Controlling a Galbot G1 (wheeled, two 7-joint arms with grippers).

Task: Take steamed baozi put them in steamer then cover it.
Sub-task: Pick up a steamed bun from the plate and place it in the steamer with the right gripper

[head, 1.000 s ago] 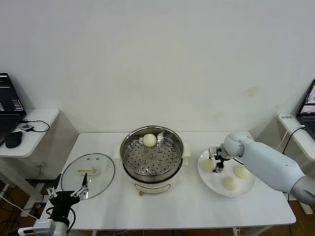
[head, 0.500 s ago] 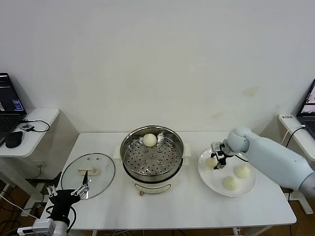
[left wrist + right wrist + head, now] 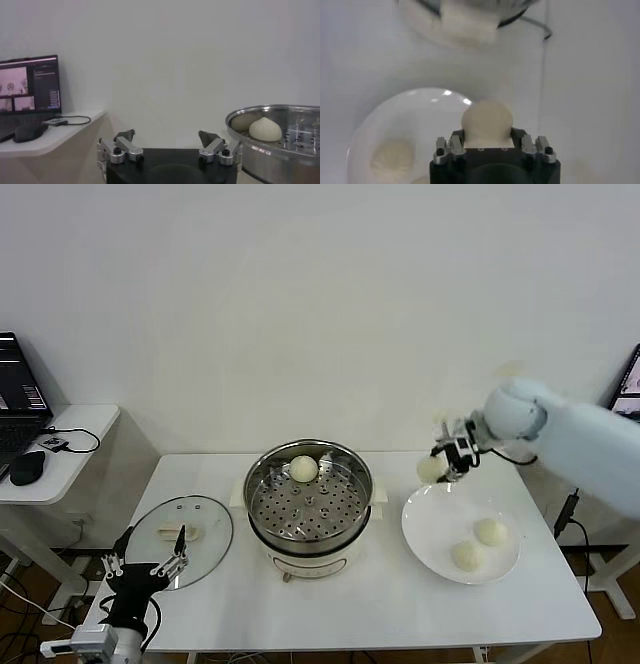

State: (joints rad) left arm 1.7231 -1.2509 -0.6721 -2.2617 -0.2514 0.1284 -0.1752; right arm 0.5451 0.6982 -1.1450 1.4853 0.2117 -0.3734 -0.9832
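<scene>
In the head view the right claw (image 3: 447,463) hangs in the air at the right of centre, above the far left rim of the white plate (image 3: 425,539), its fingers clamped on one steamed baozi (image 3: 431,469) that is clear of the plate; the right wrist view shows the same bun (image 3: 486,122) gripped between the two fingers, with the plate (image 3: 410,107) below it. Two more baozi lie on the plate in the lower right part of the frame, one (image 3: 490,531) toward its right side and one (image 3: 466,555) nearer the front edge, close together but apart. The steamer (image 3: 308,506) stands in the middle of the white bench (image 3: 400,609), uncovered, with a fourth baozi (image 3: 304,469) resting on the perforated tray at the far side of the pot; the left wrist view also shows that bun (image 3: 265,129) inside the steel rim. The cover (image 3: 180,539) lies flat on the bench at the left of the steamer, handle up. The left claw (image 3: 148,567) sits low at the lower left of the frame, just in front of the cover, fingers spread apart and holding nothing.
</scene>
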